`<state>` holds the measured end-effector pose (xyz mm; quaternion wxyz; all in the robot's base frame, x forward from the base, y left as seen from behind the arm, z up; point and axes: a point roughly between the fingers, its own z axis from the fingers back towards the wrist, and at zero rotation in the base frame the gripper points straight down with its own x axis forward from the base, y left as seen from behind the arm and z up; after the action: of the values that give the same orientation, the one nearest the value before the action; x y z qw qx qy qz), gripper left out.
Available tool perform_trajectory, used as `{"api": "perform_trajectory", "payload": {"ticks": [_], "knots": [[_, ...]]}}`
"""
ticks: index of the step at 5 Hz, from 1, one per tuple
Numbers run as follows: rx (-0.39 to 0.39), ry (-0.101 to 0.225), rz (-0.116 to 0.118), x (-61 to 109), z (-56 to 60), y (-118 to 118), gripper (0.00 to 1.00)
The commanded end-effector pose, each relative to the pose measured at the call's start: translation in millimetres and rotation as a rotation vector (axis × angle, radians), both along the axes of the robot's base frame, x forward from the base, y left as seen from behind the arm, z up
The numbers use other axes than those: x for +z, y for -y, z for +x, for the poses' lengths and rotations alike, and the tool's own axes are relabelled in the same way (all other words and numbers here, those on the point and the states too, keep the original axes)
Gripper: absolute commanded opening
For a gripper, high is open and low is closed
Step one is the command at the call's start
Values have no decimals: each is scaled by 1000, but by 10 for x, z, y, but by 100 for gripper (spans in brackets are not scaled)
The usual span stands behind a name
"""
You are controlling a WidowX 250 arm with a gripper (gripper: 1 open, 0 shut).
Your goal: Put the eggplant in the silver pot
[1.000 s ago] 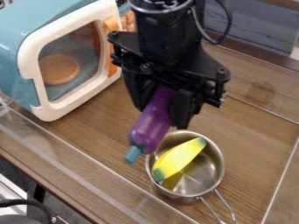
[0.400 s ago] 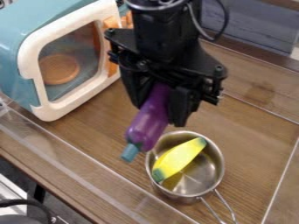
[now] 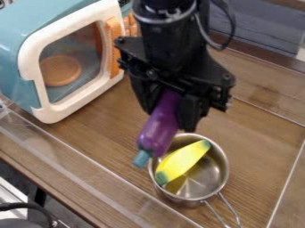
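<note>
Brown wood-grained counter runs beneath me, with a teal-and-cream toy microwave at the upper left. My arm reaches down from the top of the view, and my black gripper points downward, near the silver pot. I have my fingers closed around the upper part of the eggplant, pinching it so that it hangs at a tilt, its blue-green stem cap lowest and toward the left. It is glossy purple, smooth and elongated, and it shows above the pot's upper-left side. Inside the shiny round pot lies a yellow toy vegetable, slanting, with green at its upper end.
</note>
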<state>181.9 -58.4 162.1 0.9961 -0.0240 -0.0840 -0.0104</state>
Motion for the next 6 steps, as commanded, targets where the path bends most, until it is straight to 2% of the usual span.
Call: {"api": "perform_trajectory", "payload": {"ticks": [1, 3, 5, 6], "knots": [[-15, 24, -2, 69, 53, -101, 0], [-35, 36, -3, 108, 75, -265, 0], [-16, 40, -13, 112, 68, -253, 0], [-65, 40, -19, 5, 112, -154, 0]]}}
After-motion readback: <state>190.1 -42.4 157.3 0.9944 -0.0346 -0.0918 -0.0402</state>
